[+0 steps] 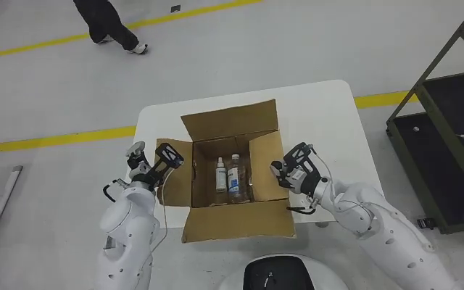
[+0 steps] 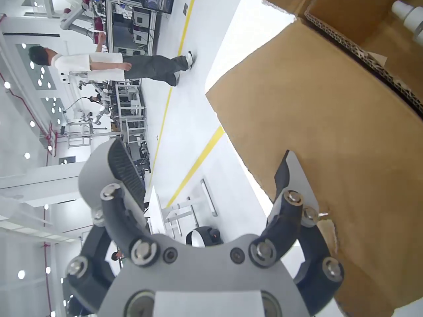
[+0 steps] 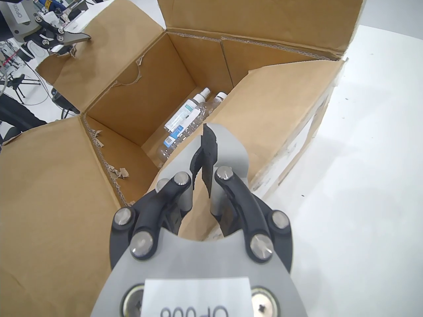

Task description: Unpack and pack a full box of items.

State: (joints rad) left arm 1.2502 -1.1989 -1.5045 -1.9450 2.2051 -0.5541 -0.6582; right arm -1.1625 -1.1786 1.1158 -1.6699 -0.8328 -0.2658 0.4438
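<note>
Lying side by side inside the cardboard box (image 1: pixel 232 123), the spray bottle (image 1: pixel 220 174) and clear plastic bottle (image 1: pixel 234 176) look light, slick, crushable: grip mid-body. Left hand (image 2: pixel 200 151) gapes beside the left flap (image 1: pixel 174 165); right hand (image 3: pixel 205 141) is shut over the right flap (image 1: pixel 264 161).

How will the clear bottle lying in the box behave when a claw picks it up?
The clear bottle seems empty and thin-walled, so probably light and easily crushed. Its round body lies on its side on the box floor, so a push may roll it against the spray bottle beside it.
</note>
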